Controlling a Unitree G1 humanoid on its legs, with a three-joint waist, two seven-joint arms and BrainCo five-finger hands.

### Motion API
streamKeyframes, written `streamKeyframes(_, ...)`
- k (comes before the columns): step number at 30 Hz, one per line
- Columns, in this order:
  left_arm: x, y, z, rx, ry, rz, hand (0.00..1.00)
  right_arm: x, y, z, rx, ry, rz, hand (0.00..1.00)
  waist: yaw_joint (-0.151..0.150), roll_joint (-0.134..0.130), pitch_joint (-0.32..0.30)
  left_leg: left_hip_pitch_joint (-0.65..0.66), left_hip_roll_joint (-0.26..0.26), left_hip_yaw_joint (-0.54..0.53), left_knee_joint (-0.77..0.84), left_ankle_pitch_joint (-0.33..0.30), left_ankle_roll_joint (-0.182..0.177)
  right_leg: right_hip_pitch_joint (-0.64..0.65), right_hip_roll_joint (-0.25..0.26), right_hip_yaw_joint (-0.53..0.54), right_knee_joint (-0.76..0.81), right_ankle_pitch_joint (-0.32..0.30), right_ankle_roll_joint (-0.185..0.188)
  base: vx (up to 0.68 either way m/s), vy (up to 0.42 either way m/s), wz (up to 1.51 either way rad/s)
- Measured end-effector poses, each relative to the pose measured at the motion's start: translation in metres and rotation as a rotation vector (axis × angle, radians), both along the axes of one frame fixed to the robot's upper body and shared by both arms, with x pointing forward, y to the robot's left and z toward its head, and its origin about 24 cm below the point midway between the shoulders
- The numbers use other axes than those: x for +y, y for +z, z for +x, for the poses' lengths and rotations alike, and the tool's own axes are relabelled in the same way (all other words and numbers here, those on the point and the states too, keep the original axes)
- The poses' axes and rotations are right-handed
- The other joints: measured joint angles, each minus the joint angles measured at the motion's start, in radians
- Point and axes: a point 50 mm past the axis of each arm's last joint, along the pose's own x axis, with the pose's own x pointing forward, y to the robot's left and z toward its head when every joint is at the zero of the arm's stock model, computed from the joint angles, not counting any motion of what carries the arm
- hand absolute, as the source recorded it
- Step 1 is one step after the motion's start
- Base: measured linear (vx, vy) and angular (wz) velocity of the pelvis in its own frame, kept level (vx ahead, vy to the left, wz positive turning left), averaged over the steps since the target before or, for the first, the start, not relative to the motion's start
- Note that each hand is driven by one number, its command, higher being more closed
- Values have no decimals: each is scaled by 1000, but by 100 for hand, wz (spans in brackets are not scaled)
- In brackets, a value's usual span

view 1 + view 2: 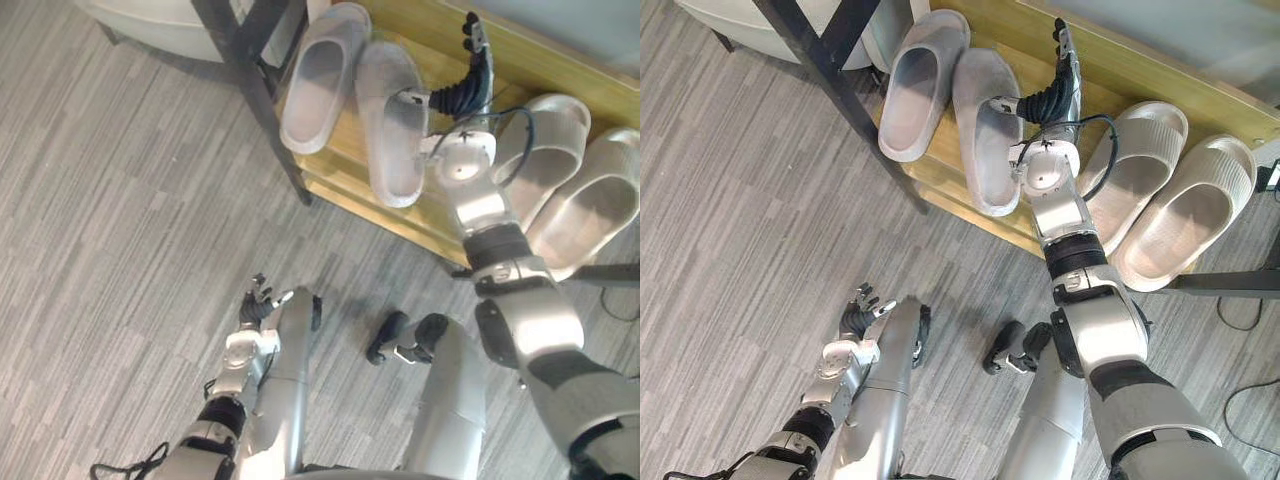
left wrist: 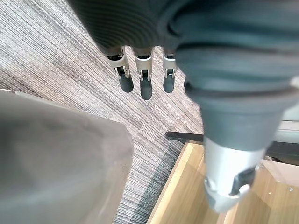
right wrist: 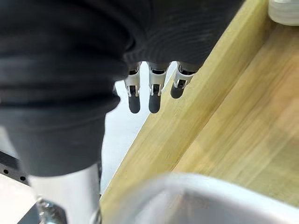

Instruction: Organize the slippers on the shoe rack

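Note:
Two grey slippers [image 1: 318, 78] [image 1: 392, 125] lie side by side on the left part of the wooden shoe rack [image 1: 440, 35]. Two pale beige slippers [image 1: 548, 150] [image 1: 603, 205] lie on its right part. My right hand [image 1: 466, 88] hovers over the shelf between the two pairs, open with straight fingers [image 3: 152, 95] pointing at the rack's back board. Its thumb reaches toward the edge of the nearer grey slipper [image 1: 985, 135]. Low over the floor, my left hand [image 1: 260, 308] hangs open and holds nothing, fingers [image 2: 145, 81] straight.
A black metal frame leg [image 1: 250, 85] crosses in front of the rack's left end. A pale rounded object [image 1: 160, 25] stands behind it at the top left. Grey striped flooring [image 1: 120, 220] spreads before the rack.

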Motion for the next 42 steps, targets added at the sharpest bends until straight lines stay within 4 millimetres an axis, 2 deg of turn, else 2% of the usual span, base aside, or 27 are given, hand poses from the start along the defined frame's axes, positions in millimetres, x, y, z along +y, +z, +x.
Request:
streamKeyframes(4, 1, -1, 0, 7, 11, -14, 0, 2, -3, 1, 15, 5, 1, 0, -1, 0, 0, 2, 4, 0, -1, 0, 0, 1, 4, 0, -2, 0, 0, 0, 0, 0)
streamKeyframes(10, 1, -1, 0, 8, 13, -15, 0, 4, -22, 7, 112, -14, 7, 0, -2, -1, 1, 3, 4, 0, -2, 0, 0, 2, 4, 0, -4, 0, 0, 0, 0, 0)
streamKeyframes(14, 2, -1, 0, 8, 14, -14, 0, 4, -27, 9, 135, -19, 7, 0, -3, -2, 1, 2, 4, 0, -4, 0, 0, 2, 5, -1, -7, 1, 0, 0, 0, 0)
streamKeyframes(19, 8, 0, 0, 4, 48, -22, 0, 20, -31, 9, 142, 16, 21, 0, -9, -21, 8, 9, 16, 2, -20, 0, -1, 3, 18, 1, -23, 7, -5, 22, -16, -6)
streamKeyframes(23, 12, 0, 0, 8, 65, -27, 0, 28, -31, -1, 80, 43, 47, 0, -16, -29, 11, 19, 18, 3, -25, 1, -1, 12, 19, 0, -29, 7, -5, 32, -15, -1)
streamKeyframes(27, 18, -2, -2, 20, 92, -28, 0, 34, -44, -13, 48, 60, 80, 0, -28, -50, 20, 53, 19, 8, -41, 1, -1, 43, 21, 2, -42, 6, -2, 0, 0, 0)
streamKeyframes(39, 25, -6, -5, 41, 125, -35, 0, 46, -77, -39, 41, 99, 200, 0, -46, -53, 22, 73, 26, 23, -55, 0, -1, 55, 27, 10, -53, 9, 1, 5, -5, -2)
streamKeyframes(42, 27, -6, -6, 47, 133, -37, 0, 50, -93, -44, 85, 102, 230, 0, -47, -54, 23, 78, 35, 25, -55, 0, -1, 58, 38, 11, -58, 10, 5, 5, -18, -7)
